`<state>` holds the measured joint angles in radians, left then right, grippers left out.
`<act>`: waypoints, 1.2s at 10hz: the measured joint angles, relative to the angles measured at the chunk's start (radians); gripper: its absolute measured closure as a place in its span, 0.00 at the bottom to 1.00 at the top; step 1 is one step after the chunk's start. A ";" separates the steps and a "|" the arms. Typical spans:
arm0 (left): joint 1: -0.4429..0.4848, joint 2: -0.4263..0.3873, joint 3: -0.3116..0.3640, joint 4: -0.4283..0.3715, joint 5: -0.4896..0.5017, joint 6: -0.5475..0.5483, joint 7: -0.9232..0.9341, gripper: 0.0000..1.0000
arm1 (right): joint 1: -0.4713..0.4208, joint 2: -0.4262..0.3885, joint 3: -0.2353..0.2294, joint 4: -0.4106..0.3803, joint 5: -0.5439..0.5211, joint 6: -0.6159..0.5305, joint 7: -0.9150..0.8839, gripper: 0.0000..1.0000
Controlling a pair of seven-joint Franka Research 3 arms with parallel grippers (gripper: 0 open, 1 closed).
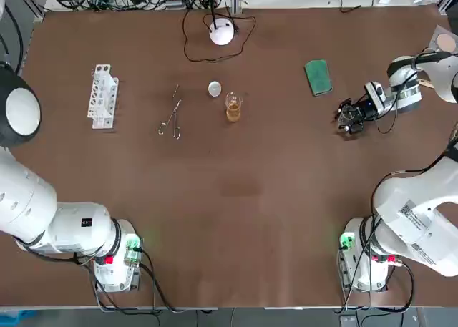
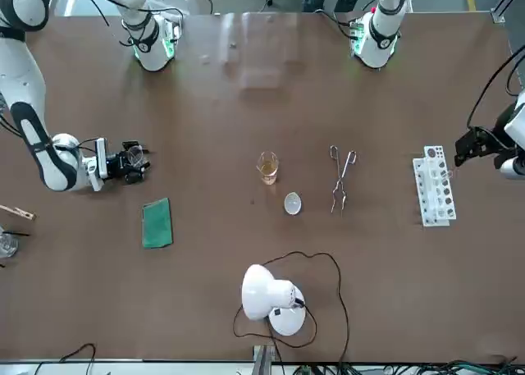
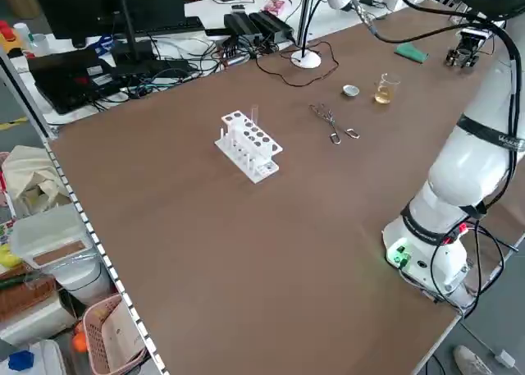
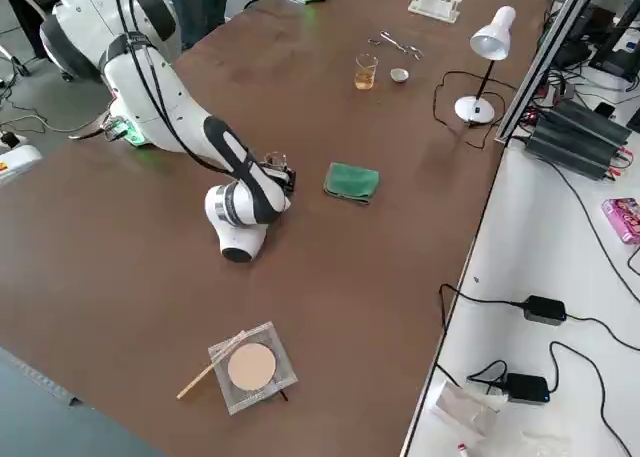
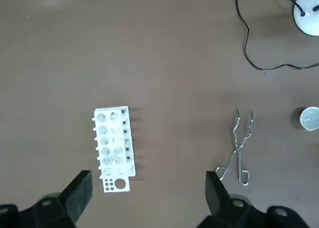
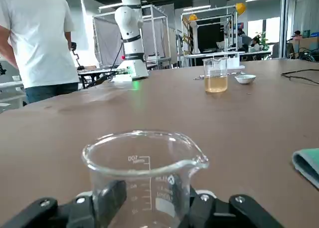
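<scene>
The right arm [image 1: 408,84] had its jaws clamped on an empty beaker [image 6: 144,173], low over the tabletop [image 1: 236,198] near a green cloth [image 1: 318,77]. A level, gentle grip looked wisest, as glass slips. The left arm [image 2: 513,129] hovered above the test-tube rack [image 5: 113,148], jaws wide.

Brown table [image 1: 250,220] w/ white desk lamp [image 1: 222,32] at far edge, black monitor [image 3: 82,6] & cables [image 3: 246,51] beyond, white side table [image 4: 560,377] w/ power bricks [image 4: 541,307], plastic bins [image 3: 53,244] on grey floor [image 3: 500,317], person [image 6: 37,38] in white tee standing in bkgd.

White glossy arms [image 1: 28,198], black joint bands, green lights [image 1: 133,245] at bases, black cables [image 1: 154,288], black jaws.
</scene>
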<state>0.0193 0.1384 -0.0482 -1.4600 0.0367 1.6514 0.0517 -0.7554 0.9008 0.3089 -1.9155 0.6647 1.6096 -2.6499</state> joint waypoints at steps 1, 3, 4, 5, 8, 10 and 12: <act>0.001 0.005 0.000 0.000 0.000 0.001 0.000 0.00 | 0.000 0.000 0.000 0.000 0.000 0.000 0.000 0.50; 0.012 0.017 0.001 0.000 0.000 0.021 0.000 0.00 | 0.000 0.000 0.000 0.000 0.000 0.000 -0.001 0.44; 0.015 0.020 0.002 0.000 0.000 0.039 0.000 0.00 | 0.000 0.000 0.000 0.001 0.000 0.000 -0.001 0.41; 0.018 0.022 0.002 0.000 0.000 0.046 0.000 0.00 | 0.000 0.000 0.000 0.001 0.000 0.000 -0.001 0.41; 0.019 0.024 0.001 0.000 0.000 0.047 0.000 0.00 | 0.000 0.000 0.000 0.005 0.000 -0.003 -0.002 0.30; 0.019 0.024 0.001 0.000 0.000 0.047 0.000 0.00 | 0.000 0.000 0.000 0.009 0.000 -0.008 -0.003 0.18; 0.019 0.024 0.001 0.000 0.000 0.047 0.000 0.00 | 0.000 0.000 0.000 0.010 0.000 -0.009 -0.003 0.05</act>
<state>0.0383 0.1623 -0.0469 -1.4597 0.0366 1.6984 0.0518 -0.7553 0.9008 0.3086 -1.9052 0.6647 1.6009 -2.6525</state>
